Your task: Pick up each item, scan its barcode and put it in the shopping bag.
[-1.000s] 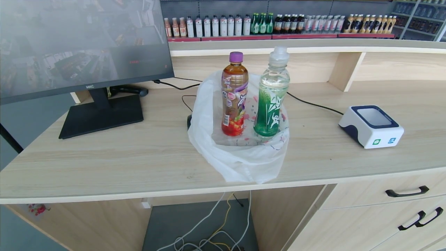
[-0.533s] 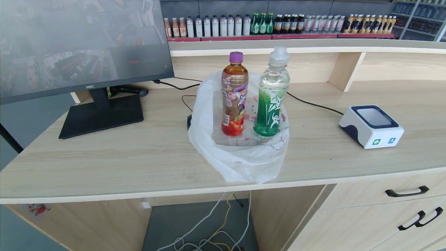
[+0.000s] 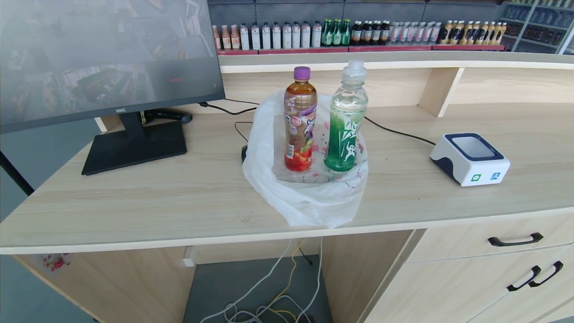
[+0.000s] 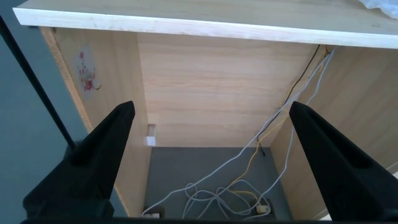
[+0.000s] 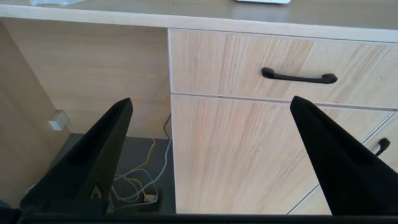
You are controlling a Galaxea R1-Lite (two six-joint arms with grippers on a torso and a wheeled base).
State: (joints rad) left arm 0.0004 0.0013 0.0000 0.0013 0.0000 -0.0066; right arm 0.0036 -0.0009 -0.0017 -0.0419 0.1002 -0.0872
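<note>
Two bottles, both upright, stand side by side inside the white shopping bag (image 3: 309,197), whose walls stand up around them.

1. Tea bottle (image 3: 299,121): purple cap, amber drink; we place it in the bag's left half.
2. Green-labelled bottle (image 3: 345,123): clear, with a pale sports cap; it is in the bag's right half, just beside the tea bottle.
3. Shopping bag: it lies on the wooden counter (image 3: 179,197), and its front fold reaches the counter's near edge.
4. Scanner (image 3: 469,158): a white box with a dark-rimmed window, right of the bag and well apart from it.
5. Monitor (image 3: 107,58): on a black stand, left of the bag and farther back.
6. Shelf of drinks (image 3: 358,31): far behind the bag.
7. Left gripper (image 4: 205,168): fingers spread wide and holding nothing. We log it higher than the bag, facing the recess under the counter where loose cables (image 4: 236,186) lie.
8. Right gripper (image 5: 205,162): fingers likewise spread and empty. It is higher than the bag and faces a drawer front with a black handle (image 5: 298,77).
</note>
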